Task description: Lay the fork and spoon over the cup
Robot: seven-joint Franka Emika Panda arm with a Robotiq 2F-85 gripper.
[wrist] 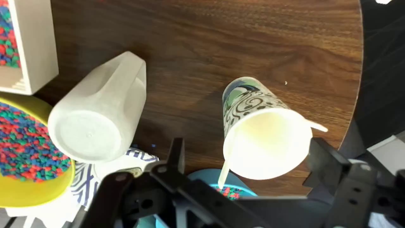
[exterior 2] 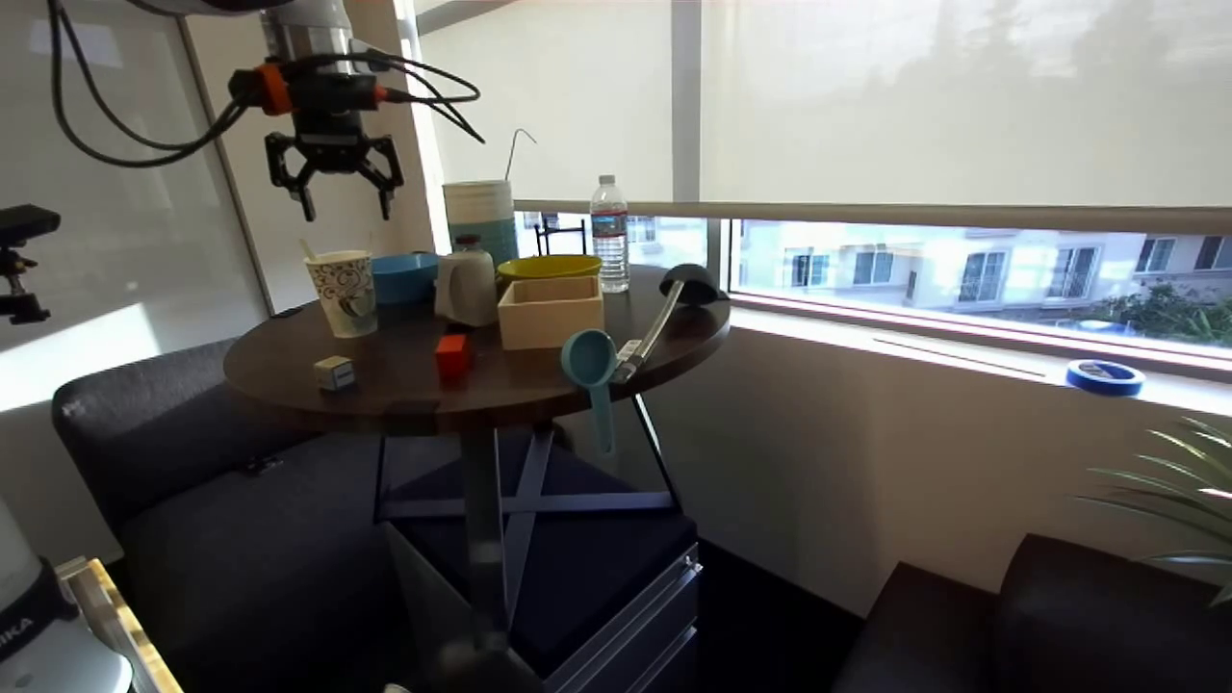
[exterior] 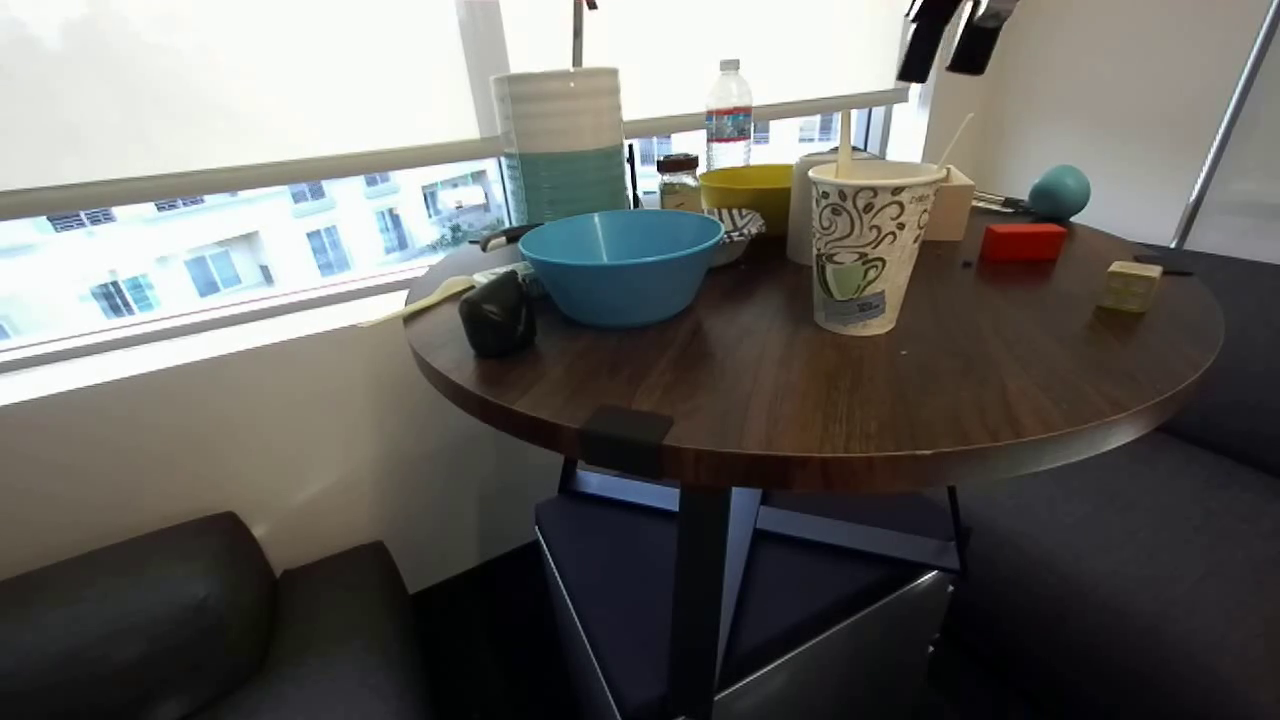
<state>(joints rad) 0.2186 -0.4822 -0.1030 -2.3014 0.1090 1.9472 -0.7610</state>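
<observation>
Fingers (exterior 2: 307,202): black and well apart, tips pointing down from the gripper (exterior 2: 347,212) as it hangs above a round table (exterior: 740,410)

Patterned cup (exterior 2: 345,294): tall and cream-white, it stands upright on the tabletop beneath the gripper, well clear of it, its mouth showing between the fingers in the wrist view

In the cup: a pale handle (wrist: 224,175) and a second handle (wrist: 317,125) jut over the rim on different sides; which utensil each belongs to cannot be told

White mug (wrist: 91,136): turned base up, it sits near the cup

Yellow bowl (wrist: 34,198): filled with red, blue and green pellets (wrist: 31,148), it stands near the white mug

Pale box (exterior 2: 553,322): holds pellets of the same colors and stands near the yellow bowl

Blue bowl (exterior: 620,280): stands near the cup, more pellets glimpsed inside in the wrist view

Red block (exterior 2: 452,358): rests on the table, apart from a small cube (exterior 2: 335,373) in both exterior views

Blue scoop (exterior 2: 589,358): its handle hangs past the table edge, just beside a long utensil (exterior 2: 654,327) with a dark rounded head

Water bottle (exterior 2: 608,236): stands toward the window (exterior 2: 982,269), as do a white-and-teal canister (exterior: 560,150) and a jar (exterior: 680,188) with a brown lid

Dark lump (exterior: 498,315): too unclear to name, just beside the blue bowl in an exterior view, near a pale utensil (exterior: 440,294) reaching over the table edge

Blinds (exterior 2: 914,106): partway down above a sill (exterior 2: 818,324) bearing a roll of blue tape (exterior 2: 1105,377)
</observation>
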